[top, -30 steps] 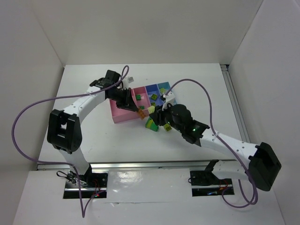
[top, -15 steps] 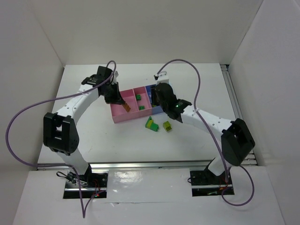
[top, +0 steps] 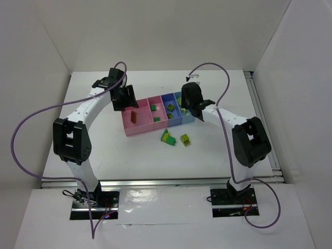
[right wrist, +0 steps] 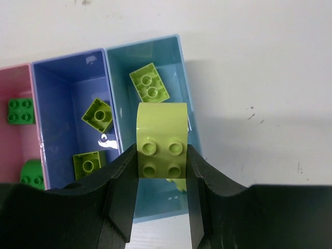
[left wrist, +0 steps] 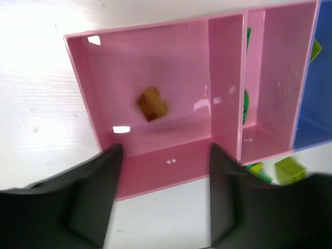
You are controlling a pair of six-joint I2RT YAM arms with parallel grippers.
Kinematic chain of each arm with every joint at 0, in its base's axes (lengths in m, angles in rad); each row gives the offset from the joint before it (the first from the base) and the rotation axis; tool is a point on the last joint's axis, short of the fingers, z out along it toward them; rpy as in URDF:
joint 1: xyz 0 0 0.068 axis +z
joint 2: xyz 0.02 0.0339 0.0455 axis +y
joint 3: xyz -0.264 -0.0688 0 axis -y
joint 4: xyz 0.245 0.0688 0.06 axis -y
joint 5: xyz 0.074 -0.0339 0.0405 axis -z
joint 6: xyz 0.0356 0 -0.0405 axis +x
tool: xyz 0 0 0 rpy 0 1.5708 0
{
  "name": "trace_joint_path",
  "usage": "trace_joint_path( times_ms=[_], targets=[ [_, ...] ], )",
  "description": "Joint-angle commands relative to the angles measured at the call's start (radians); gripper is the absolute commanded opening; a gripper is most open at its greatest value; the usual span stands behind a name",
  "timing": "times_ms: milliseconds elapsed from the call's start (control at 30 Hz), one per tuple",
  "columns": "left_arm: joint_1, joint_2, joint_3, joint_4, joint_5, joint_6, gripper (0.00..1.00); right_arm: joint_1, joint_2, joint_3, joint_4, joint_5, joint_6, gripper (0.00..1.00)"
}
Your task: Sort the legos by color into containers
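Right end effector (right wrist: 162, 155): clamps pale lime lego (right wrist: 162, 129) above light blue compartment (right wrist: 174, 59) holding similar pieces; left end effector (left wrist: 165, 161): parted, empty.

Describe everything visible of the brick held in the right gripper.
The pale lime brick is glossy plastic, with four round studs in a square facing the camera and a smooth stretch beyond them. The right gripper is shut on it, one black finger pressing each side. It hangs over the light blue compartment, above a second lime brick lying inside.

High rear camera overlooks everything; both wrist cameras look closely down at the tray (top: 141, 127)
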Motion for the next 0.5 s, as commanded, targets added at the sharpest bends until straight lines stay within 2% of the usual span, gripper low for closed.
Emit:
trace_joint_path(
  times_ms=[0,67,100,133,267,333,467],
  targets=[
    [0.002,0.010,0.044,-0.021,-0.008,-0.009,0.75,-0.015,0.029,0.047,0.006,-0.035,-0.011,0.30],
    [0.002,0.001,0.053,-0.021,-0.008,0.002,0.86,-0.026,0.039,0.047,0.018,-0.035,-0.011,0.60],
    [-0.009,-0.009,0.067,-0.030,0.002,0.013,0.98,-0.026,0.049,0.047,0.028,-0.035,-0.011,0.65],
    [-0.018,-0.025,0.067,-0.039,0.003,0.022,1.00,-0.035,0.049,0.047,0.029,-0.047,-0.011,0.70],
    [-0.066,-0.103,0.093,-0.056,-0.011,0.046,1.00,-0.035,0.004,0.038,0.018,-0.027,-0.011,0.73],
    [-0.111,-0.161,0.066,-0.056,-0.011,0.060,0.95,-0.035,-0.047,0.002,0.028,-0.027,0.001,0.73],
    [-0.197,-0.207,-0.022,-0.056,-0.020,0.070,0.90,-0.017,-0.219,-0.163,0.038,-0.057,0.044,0.69]
  ],
)
